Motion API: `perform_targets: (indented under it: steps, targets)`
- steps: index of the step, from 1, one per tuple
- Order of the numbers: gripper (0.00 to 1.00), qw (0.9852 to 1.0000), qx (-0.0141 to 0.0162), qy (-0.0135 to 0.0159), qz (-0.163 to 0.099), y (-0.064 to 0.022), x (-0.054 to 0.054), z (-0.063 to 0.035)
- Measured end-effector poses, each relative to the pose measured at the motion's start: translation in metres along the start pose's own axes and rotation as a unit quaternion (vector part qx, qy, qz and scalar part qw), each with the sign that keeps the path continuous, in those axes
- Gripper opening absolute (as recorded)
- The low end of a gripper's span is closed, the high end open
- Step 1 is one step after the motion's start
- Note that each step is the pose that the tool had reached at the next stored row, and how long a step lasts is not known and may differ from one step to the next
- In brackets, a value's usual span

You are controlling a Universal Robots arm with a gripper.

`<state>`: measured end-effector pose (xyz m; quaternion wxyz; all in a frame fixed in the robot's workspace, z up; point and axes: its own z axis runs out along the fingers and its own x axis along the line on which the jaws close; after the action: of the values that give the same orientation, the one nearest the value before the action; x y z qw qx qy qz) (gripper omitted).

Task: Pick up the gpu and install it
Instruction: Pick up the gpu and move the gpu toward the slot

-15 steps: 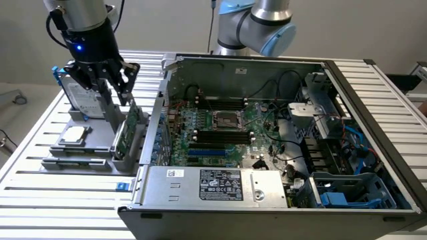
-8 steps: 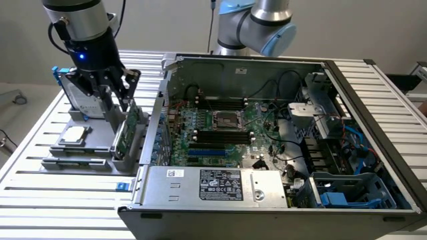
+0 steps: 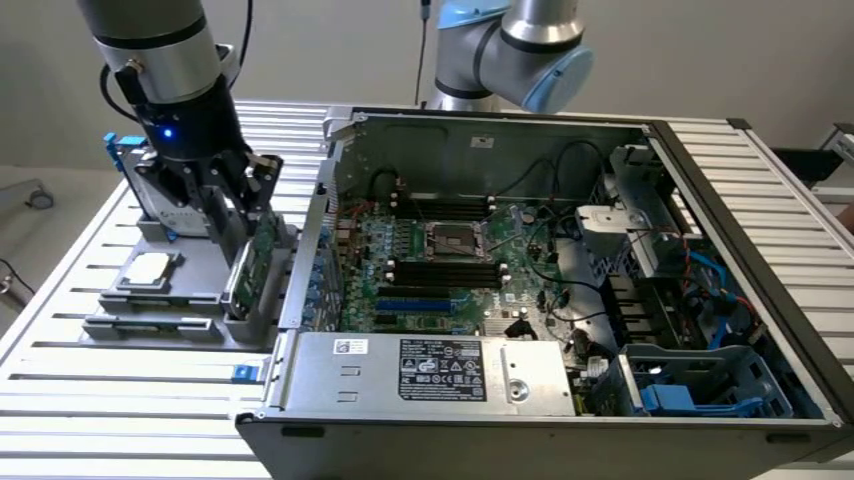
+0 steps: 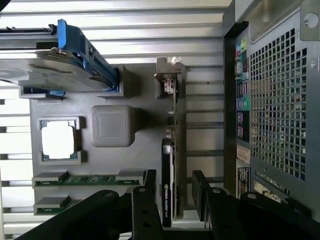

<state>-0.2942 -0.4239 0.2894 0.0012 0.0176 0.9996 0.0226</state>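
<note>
pincer [image 4: 175, 181] apart, straddling gpu [image 4: 173, 125] upper edge | gaps both sides | case [image 4: 280, 100] just beside

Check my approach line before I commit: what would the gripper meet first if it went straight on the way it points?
The gpu, standing on edge in the gray holder. The open gripper sits either side of its top edge, so the card would likely pass between the jaws, though depth is unclear.

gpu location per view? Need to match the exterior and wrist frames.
Exterior view: gpu stands on edge in the grey fixture, exterior view's left of the case, under the end effector.
Wrist view: gpu edge-on between the open end effector's fingers.
Shared landmark: silver chip in the fixture.
</note>
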Motion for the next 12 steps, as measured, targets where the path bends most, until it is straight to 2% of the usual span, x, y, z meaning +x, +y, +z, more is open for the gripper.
perform_targets:
  steps: [12]
  targets:
    - [0.42, 1.0, 0.0, 0.0003, -0.006, -0.0034, 0.001, 0.0216]
